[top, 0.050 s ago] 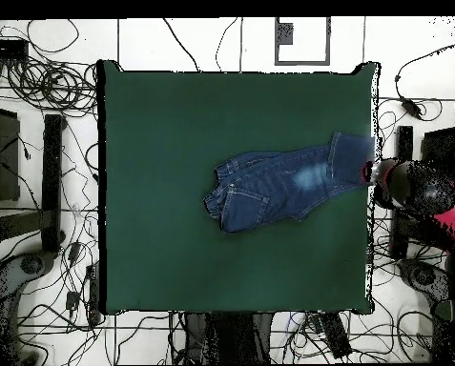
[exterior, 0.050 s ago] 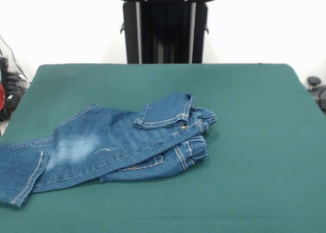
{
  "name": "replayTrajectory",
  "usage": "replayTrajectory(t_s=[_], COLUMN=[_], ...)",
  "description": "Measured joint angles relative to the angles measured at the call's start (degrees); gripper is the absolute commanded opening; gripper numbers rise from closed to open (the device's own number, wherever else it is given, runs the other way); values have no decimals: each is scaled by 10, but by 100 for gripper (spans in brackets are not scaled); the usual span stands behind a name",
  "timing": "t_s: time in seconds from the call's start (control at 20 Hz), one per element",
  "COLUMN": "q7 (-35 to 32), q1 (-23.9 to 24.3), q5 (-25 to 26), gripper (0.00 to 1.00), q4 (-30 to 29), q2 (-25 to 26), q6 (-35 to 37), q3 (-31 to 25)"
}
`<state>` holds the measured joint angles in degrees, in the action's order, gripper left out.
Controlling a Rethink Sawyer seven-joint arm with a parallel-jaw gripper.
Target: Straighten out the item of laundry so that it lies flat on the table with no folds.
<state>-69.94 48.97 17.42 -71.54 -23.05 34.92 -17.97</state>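
Jeans (exterior, 0.050 s ago: 117,144) lie bunched and folded on the table (exterior, 0.050 s ago: 244,115), flattening not done; the arm (top, 0.050 s ago: 423,191) waits off-edge, its grip state unclear

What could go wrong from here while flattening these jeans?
1. The jeans have a leg end at the table edge, by the red and black arm in the overhead view; a pull that way could drag them off.
2. The waist end is bunched, with a flap folded over; tugging one layer may only shift the pile.
3. The gripper itself is not clearly visible, so I cannot judge its grasp.
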Motion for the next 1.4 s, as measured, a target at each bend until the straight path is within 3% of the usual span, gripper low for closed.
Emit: replayTrajectory(t_s=[0.6,1.4], q7=[0,0], q1=[-3,-70], q5=[4,17], gripper=[0,0], q4=[-1,-18], q2=[-4,-64], q6=[0,0], q3=[0,4])
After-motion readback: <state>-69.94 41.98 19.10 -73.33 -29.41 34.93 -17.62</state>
